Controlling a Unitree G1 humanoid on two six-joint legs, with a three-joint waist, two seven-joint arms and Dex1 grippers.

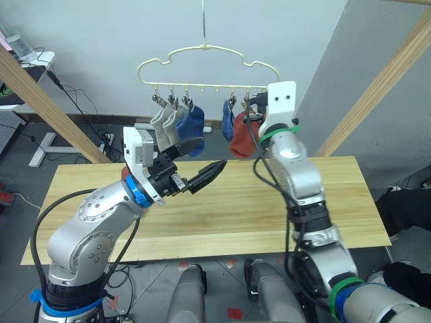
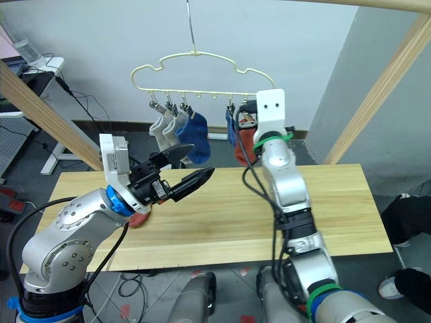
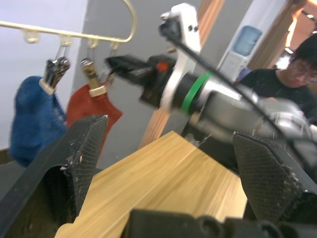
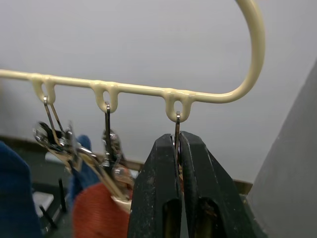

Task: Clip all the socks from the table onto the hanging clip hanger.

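While left tool [image 3: 168, 163] gapes, right tool [image 4: 178, 148] pinches end clip [image 4: 177, 130]

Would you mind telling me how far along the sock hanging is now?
Done: five knit socks hang on the pale-yellow cloud-shaped clip hanger: two grey, two blue, one rust-red. In hand: the right end effector pinches the empty silver end clip; the left end effector is open, empty. Left: two rust-red socks on the light wooden table.

The table [image 1: 222, 215] top holds two socks; hanging socks [image 1: 180, 124] (five clipped) crowd the clip hanger [image 1: 209, 67].
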